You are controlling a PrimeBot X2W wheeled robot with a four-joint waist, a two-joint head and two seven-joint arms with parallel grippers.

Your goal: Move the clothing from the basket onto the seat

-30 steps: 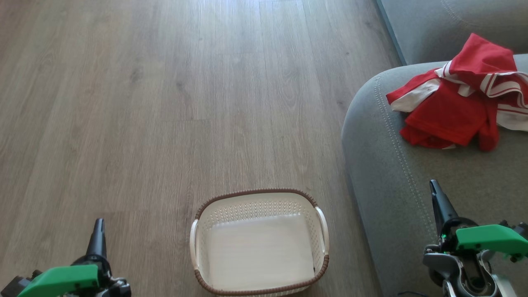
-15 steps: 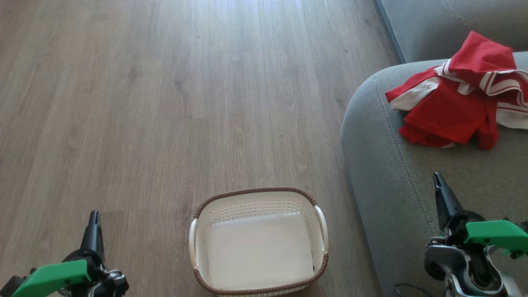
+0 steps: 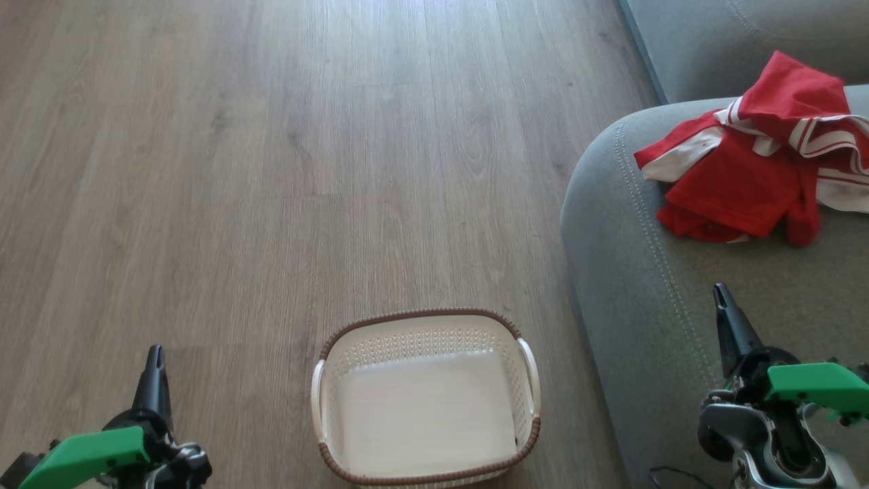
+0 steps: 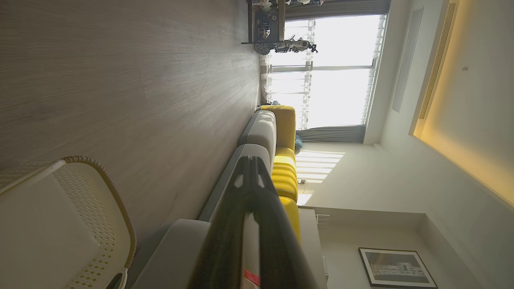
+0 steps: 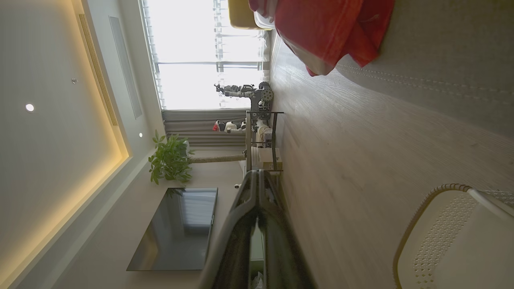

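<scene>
Jaws pressed together on both arms, nothing between them. The left gripper [image 3: 155, 360] hangs low over the wooden floor [image 3: 271, 170], left of the basket [image 3: 421, 316]. The right gripper [image 3: 724, 302] hovers over the near part of the seat [image 3: 652, 326].

The basket sits on the floor, bare inside, near the seat's rounded edge. And there's the clothing [image 3: 740, 183], red with white stripes, bunched on the far part of the seat, well apart from both grippers.

By my read the job is all but over, and what's left is parking the arms. To do that cleanly, fingers go together and the right arm draws off without brushing the heap, so nothing slides over the cushion's edge.

The right wrist view offers a television [image 5: 176, 228] and a potted plant [image 5: 168, 160] across the room, plus the garment's edge lying close to the stitched seam. The left wrist view gives yellow cushions [image 4: 284, 168] farther along the sofa.
</scene>
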